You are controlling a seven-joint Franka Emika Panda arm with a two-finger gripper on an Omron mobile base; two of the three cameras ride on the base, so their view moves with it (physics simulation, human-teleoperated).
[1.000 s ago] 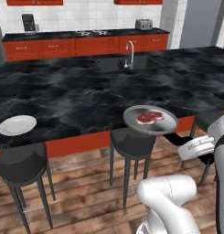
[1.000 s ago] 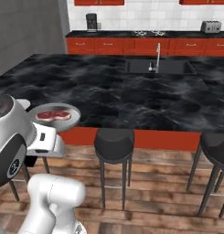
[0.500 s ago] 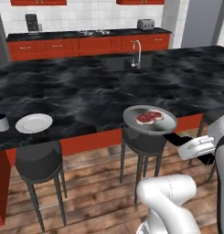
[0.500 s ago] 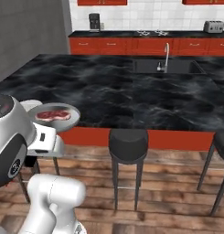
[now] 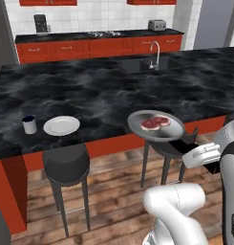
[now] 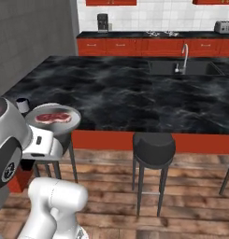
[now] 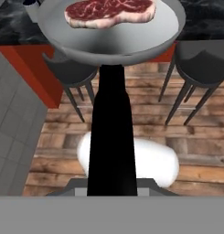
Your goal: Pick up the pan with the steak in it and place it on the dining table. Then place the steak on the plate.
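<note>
Hand view: jaws clamped on black handle of pan (image 7: 109, 41), dish straight ahead of them with steak (image 7: 109, 11) lying inside. Left base view: pan (image 5: 155, 126) held off dining table (image 5: 99, 95) edge, plate (image 5: 61, 126) well aside beside cup (image 5: 28, 124).

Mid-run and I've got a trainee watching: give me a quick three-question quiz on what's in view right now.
1. True or false: the pan rests on the dining table.
2. What lies in the pan? A) a cup B) the steak C) nothing
3. What stands right beside the plate on the table?

Key:
1. False. It is held up by its handle, over the table's near edge and the stools.
2. B.
3. A small white and dark blue cup.
</note>
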